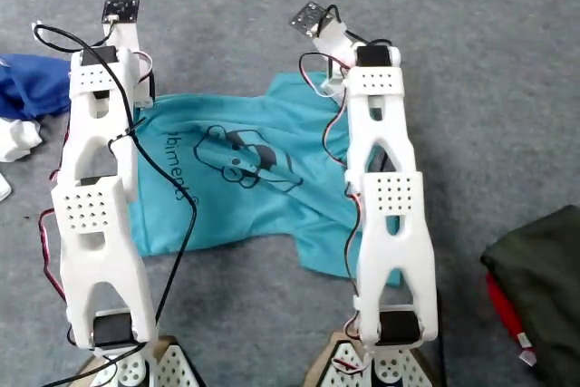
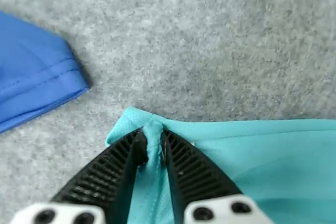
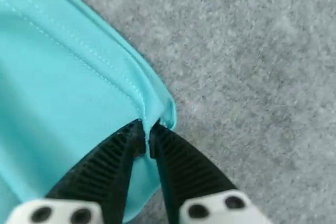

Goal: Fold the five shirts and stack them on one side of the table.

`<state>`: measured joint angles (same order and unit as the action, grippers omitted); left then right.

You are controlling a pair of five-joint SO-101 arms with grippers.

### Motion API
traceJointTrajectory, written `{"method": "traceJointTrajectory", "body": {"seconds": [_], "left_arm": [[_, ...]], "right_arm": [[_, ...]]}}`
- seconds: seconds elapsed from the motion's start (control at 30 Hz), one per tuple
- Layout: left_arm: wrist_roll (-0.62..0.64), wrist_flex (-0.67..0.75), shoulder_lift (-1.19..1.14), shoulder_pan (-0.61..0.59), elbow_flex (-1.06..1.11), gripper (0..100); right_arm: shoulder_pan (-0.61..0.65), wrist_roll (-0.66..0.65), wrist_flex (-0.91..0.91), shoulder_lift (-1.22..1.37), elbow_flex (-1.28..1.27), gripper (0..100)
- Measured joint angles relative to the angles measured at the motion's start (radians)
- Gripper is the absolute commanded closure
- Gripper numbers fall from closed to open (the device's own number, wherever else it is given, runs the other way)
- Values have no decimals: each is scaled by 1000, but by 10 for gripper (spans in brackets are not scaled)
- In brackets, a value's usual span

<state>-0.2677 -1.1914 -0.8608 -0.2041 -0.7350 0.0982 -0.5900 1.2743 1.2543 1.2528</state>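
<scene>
A teal shirt with a dark printed figure lies spread on the grey table between the two arms. My left gripper is shut on a pinched corner of the teal shirt at its far left edge. My right gripper is shut on the hemmed edge of the teal shirt at its far right side. In the high view the left arm and the right arm stretch over the shirt's two sides, hiding the gripped corners.
A blue shirt lies crumpled at the table's left edge, and its hem lies close to my left gripper. A dark green garment with a red part sits at the right edge. White objects lie at far left.
</scene>
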Motion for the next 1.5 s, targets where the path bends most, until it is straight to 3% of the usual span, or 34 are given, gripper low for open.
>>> {"method": "traceJointTrajectory", "body": {"seconds": [0.4,0.67,0.93,1.33,1.5], "left_arm": [[38,17,-6,0,-11,981],[115,17,-6,14,-69,981],[144,12,69,15,-241,981],[115,-176,110,43,-546,981],[29,-359,110,69,-678,981]], "right_arm": [[6,0,-5,0,339,994],[31,-149,-118,-14,361,994],[31,-160,-123,-209,362,994],[-55,-161,-262,-376,367,994],[-68,-161,-84,-442,367,994]]}}
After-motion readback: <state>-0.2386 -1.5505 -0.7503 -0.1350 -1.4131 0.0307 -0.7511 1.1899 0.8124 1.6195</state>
